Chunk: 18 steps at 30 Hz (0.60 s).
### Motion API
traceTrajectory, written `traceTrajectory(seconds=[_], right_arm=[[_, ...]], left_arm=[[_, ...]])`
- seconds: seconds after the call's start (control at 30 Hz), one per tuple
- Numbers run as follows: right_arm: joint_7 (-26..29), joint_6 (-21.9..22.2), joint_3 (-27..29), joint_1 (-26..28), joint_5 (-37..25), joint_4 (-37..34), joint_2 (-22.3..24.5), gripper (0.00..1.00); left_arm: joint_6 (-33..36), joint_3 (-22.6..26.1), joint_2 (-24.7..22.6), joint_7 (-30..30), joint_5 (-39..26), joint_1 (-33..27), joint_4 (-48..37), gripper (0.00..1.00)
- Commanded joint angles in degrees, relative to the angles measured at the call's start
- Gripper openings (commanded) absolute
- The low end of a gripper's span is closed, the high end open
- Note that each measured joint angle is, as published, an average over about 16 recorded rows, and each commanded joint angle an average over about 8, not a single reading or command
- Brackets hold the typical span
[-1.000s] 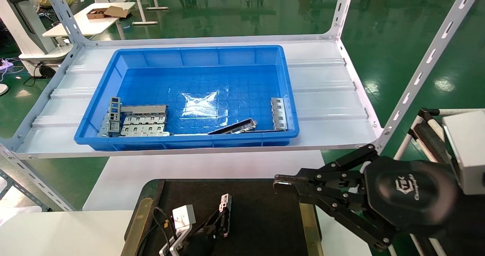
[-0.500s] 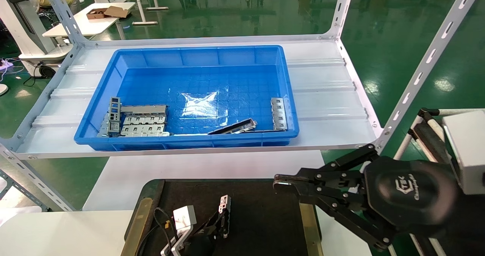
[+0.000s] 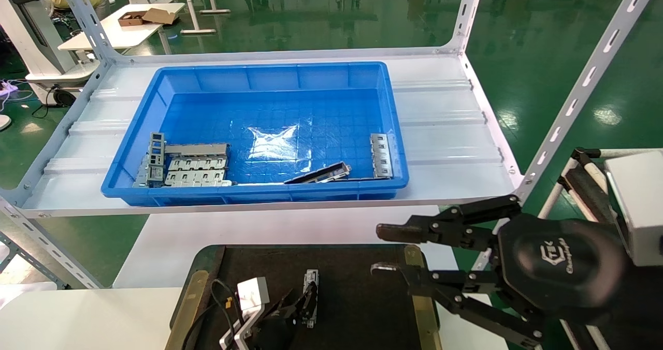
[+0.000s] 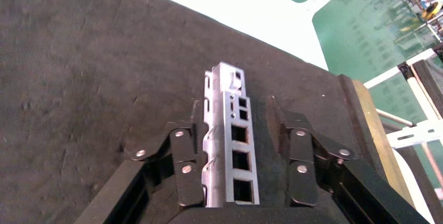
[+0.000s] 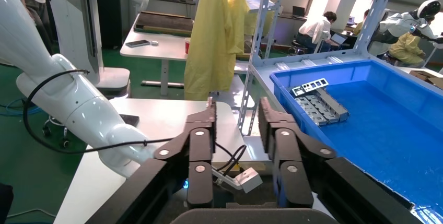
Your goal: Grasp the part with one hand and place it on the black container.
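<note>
Progress: the small silver-grey sheet-metal part point(image 4: 231, 135) already lies on the wide flat black container point(image 3: 357, 288) with the olive-gold side strips, so I judge the placing all but done; what looks left is for the arm to lift clear.
Left gripper point(image 4: 235, 140): low over the black surface, fingers spread to either side of the part; the far one stands plainly apart from it, while the near one sits right against its edge and I can't tell if it touches. Nothing is clamped.
Right gripper point(image 3: 380, 250): hangs idle above the container's right-hand strip, claw slightly open and empty.
Part's place: near the middle of the matte surface, towards the front, flat down and running lengthways away from the robot.
Part's look: a narrow folded bar, bright grey, with a row of square cut-outs along its face and a bent-up lip at the far end.
Elsewhere: the deep blue plastic bin point(image 3: 259, 75) on the white shelf point(image 3: 445, 132) holds more grey metal pieces.
</note>
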<state>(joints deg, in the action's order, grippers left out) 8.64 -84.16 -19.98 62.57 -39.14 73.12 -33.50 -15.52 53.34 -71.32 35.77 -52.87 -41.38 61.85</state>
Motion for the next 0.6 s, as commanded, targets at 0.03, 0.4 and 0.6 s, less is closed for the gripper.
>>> traceTrajectory(seconds=[0.03,0.4,0.6], right_arm=[[0.0,0.0,0.0,0.0,0.0,0.0,0.0,1.00],[0.0,0.0,0.0,0.0,0.0,0.0,0.0,1.00],[0.0,0.0,0.0,0.0,0.0,0.0,0.0,1.00]], left_arm=[[-0.6,0.8,0.6,-1.0,1.3,-0.3,0.9,1.00],[6.4,9.7,14.0,-3.8,11.7,-4.3,13.0,1.00],[14.5,13.1,20.2,-3.6,14.2,-8.3,15.5,1.00]])
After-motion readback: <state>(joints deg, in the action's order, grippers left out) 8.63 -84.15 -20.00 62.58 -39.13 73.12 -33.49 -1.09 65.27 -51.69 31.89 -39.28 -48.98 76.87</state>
